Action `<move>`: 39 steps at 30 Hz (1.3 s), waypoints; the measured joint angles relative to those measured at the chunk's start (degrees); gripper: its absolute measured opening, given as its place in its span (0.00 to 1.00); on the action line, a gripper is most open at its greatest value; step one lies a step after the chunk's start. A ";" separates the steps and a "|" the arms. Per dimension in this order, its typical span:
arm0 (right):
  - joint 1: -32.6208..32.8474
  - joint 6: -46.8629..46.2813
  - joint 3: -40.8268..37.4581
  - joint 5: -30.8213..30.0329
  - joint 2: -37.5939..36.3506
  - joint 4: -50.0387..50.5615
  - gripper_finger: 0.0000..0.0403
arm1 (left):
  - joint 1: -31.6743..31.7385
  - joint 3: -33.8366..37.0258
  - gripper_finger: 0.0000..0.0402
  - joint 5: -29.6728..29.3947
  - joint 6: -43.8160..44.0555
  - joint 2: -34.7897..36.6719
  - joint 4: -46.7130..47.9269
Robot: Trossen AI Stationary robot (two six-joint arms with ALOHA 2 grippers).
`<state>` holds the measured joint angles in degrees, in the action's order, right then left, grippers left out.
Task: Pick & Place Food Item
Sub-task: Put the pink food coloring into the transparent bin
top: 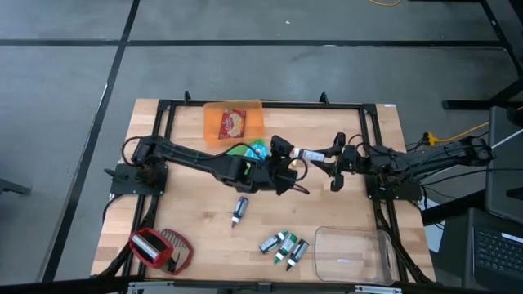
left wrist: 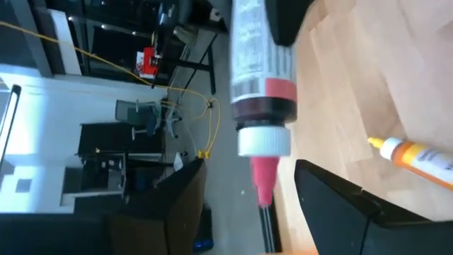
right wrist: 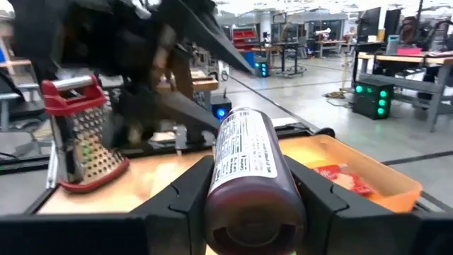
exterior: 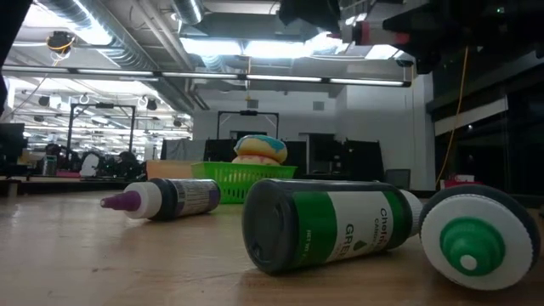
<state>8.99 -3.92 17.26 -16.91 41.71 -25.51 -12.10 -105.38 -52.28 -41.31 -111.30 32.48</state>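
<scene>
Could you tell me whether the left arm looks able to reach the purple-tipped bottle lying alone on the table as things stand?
Probably yes. The left gripper stands open, holding nothing, and the purple-tipped bottle lies alone on bare table just below it in the high view. The right gripper is shut on the red-tipped bottle, its tip right at the left gripper's open fingers.

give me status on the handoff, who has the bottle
Right gripper shut on red bottle, mid-air at table centre. Left gripper open, beside it. Nothing in the way.

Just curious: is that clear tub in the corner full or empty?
Empty: the clear tub shows only bare wood through it, while small bottles lie beside it.
</scene>
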 joint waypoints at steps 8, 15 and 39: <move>0.00 -2.92 -0.02 4.43 0.00 3.03 0.35 | -3.25 0.00 0.49 -4.72 14.65 4.39 12.26; 0.05 -7.36 -0.02 20.64 0.00 3.32 0.35 | -5.20 0.00 0.47 -3.91 26.32 5.83 23.01; 40.79 -38.98 -0.02 -9.44 3.45 10.15 0.36 | -4.92 0.00 0.46 3.60 28.06 5.83 23.17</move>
<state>49.78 -42.90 17.23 -26.35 45.17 -15.37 -17.02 -105.38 -48.68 -13.24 -105.47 55.65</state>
